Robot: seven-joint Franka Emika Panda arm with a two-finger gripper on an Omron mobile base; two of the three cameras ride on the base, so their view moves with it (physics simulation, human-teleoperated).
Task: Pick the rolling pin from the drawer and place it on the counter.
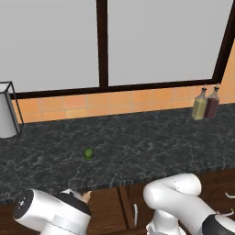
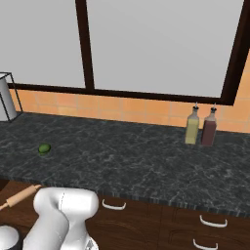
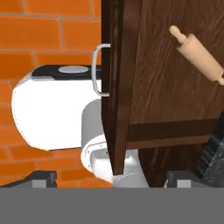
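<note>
The rolling pin [image 3: 199, 54] lies on the reddish-brown floor of the open drawer [image 3: 175, 96], at the upper right of the hand view, one knobbed handle showing. In the right base view the rolling pin [image 2: 19, 196] lies slanted below the counter's front edge, left of my arm. My gripper [image 3: 111, 178] is open, its fingertips [image 3: 43, 177] wide apart over the drawer's front panel and well away from the pin. The counter [image 1: 137, 147] [image 2: 136, 161] runs across both base views above the drawer.
A small green lime [image 1: 88, 153] [image 2: 44, 148] sits on the counter's left part. Two bottles [image 1: 205, 103] [image 2: 201, 126] stand at the back right, and a wire-framed grey container [image 1: 7, 110] at the far left. The drawer's pale handle [image 3: 98, 70] juts out to the left.
</note>
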